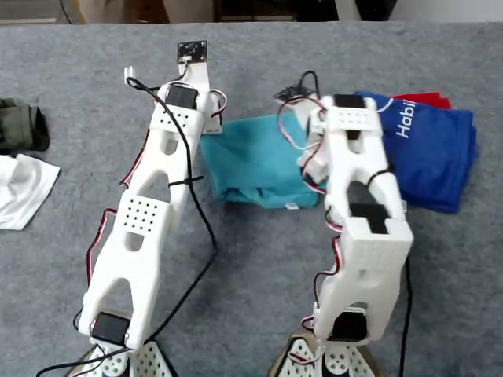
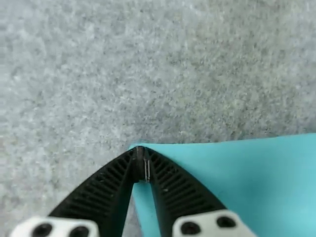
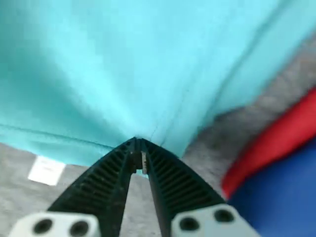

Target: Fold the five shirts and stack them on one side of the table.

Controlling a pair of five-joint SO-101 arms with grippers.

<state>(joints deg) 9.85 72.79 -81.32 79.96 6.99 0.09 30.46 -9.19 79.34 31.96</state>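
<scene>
Fingers [image 2: 170,185] of left gripper [image 2: 141,159] and right gripper [image 3: 138,149] tight on one teal shirt [image 1: 251,161] — one blue shirt [image 1: 432,149], one red shirt [image 1: 431,99]

A fuzzy grey mat [image 1: 259,267] spreads from the near edge to the far edge, and beyond its far edge runs a narrow strip of room with brown shapes [image 1: 149,9] at left, a dark gap [image 1: 314,8] mid-way and a pale wall [image 1: 460,8] at right.

You're at a robotics bench, a lab or workshop rather than a home: a table [image 1: 259,267] under grey felt, two white plastic arms [image 1: 145,220] based at its near edge (wires [image 1: 208,226] hanging loose), shirts [image 1: 251,157] lying on it.
</scene>
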